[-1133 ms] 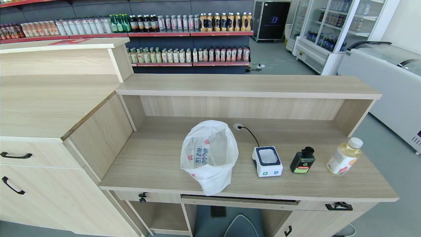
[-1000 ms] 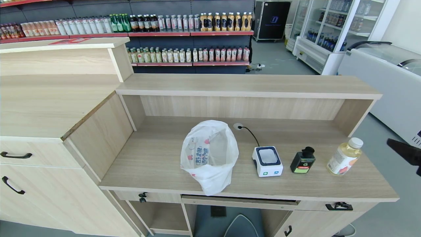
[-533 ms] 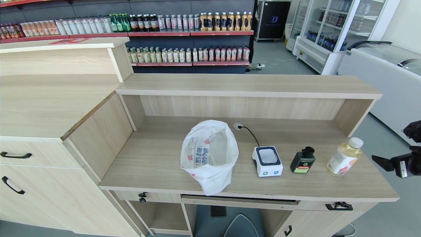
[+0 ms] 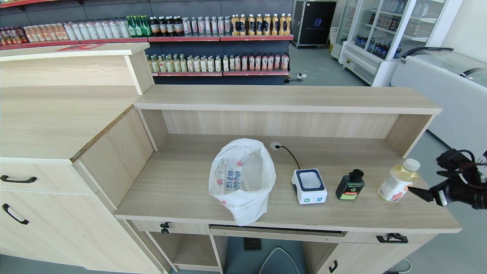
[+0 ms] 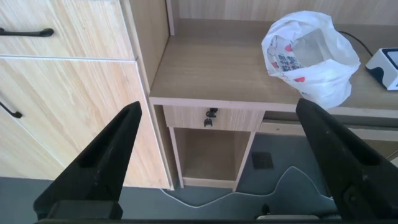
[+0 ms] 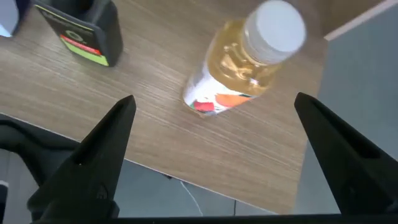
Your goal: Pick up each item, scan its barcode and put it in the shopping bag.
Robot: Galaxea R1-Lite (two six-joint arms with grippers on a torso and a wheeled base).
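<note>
On counter (image 4: 182,182), left to right: white shopping bag (image 4: 242,179), upright, mouth open; scanner (image 4: 309,186) just beside, window up; dark bottle (image 4: 350,185), black cap; yellow drink bottle (image 4: 398,180), white cap, upright, near right end. All apart from each other.

At counter's right end, just beside yellow drink bottle: right claw (image 6: 214,102), spread wide, pinching nothing, clear of bottle.

High off counter's left front, facing small drawer (image 5: 211,117): left claw (image 5: 219,107), spread wide, empty.
</note>
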